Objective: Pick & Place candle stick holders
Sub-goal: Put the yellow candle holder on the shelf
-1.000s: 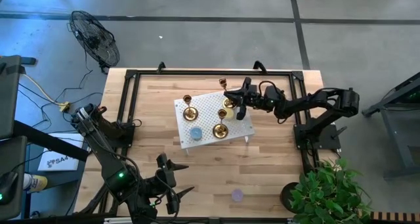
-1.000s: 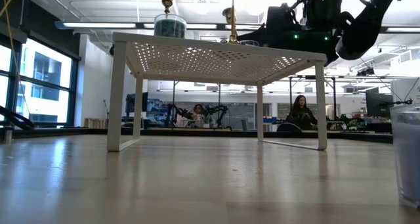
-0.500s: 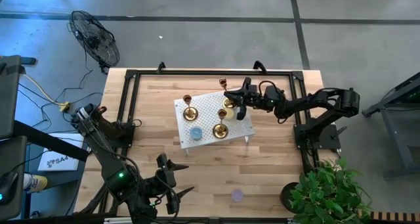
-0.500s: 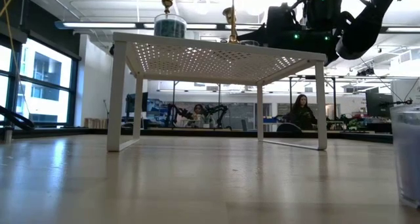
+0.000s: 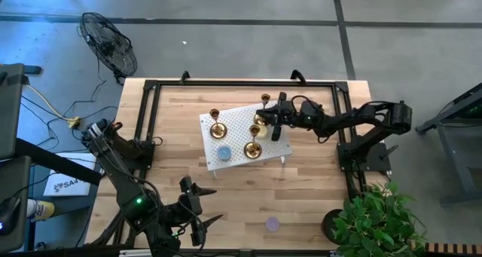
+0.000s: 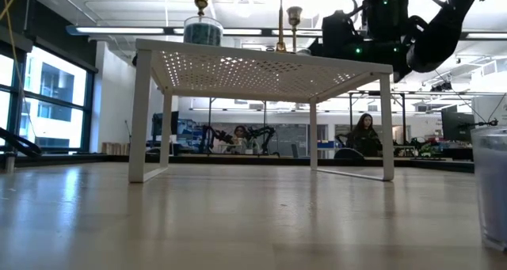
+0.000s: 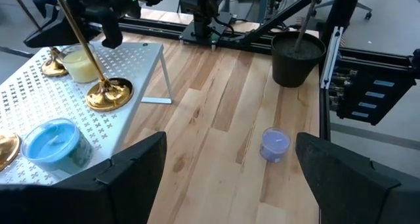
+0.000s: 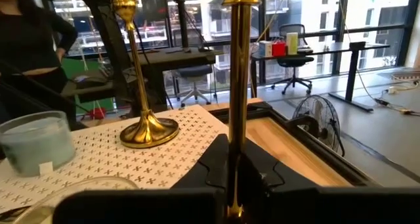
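Candlestick holders (image 5: 216,123): two stand on the white perforated rack (image 5: 235,121); the third (image 8: 237,86) is clamped in the closed right end effector (image 5: 273,119) above the rack's far right corner, not yet placed. Left end effector (image 5: 197,212) waits wide open near the bench's front edge.

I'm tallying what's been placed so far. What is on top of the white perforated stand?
On the white stand: two gold candlesticks, a blue candle and a yellow candle. The right gripper holds a third candlestick above it; its base is hidden.
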Controlling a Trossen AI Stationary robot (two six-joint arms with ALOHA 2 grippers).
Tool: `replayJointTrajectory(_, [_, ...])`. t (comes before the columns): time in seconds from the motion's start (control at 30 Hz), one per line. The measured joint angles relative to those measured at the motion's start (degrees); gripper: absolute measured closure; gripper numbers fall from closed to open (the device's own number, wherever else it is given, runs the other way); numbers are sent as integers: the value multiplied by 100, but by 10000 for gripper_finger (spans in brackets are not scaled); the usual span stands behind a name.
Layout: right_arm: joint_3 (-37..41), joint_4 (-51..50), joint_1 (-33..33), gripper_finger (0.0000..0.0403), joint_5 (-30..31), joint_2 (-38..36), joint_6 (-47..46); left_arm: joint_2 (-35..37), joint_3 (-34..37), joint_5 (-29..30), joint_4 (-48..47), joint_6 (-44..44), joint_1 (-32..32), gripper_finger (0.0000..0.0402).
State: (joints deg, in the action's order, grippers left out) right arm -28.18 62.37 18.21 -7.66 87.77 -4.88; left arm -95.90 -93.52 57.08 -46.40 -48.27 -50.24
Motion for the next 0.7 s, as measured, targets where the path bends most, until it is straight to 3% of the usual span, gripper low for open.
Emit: replayJointTrajectory(0.7, [2,214,-178,288,-44,0,84,0,-2,9,3,-2,0,69])
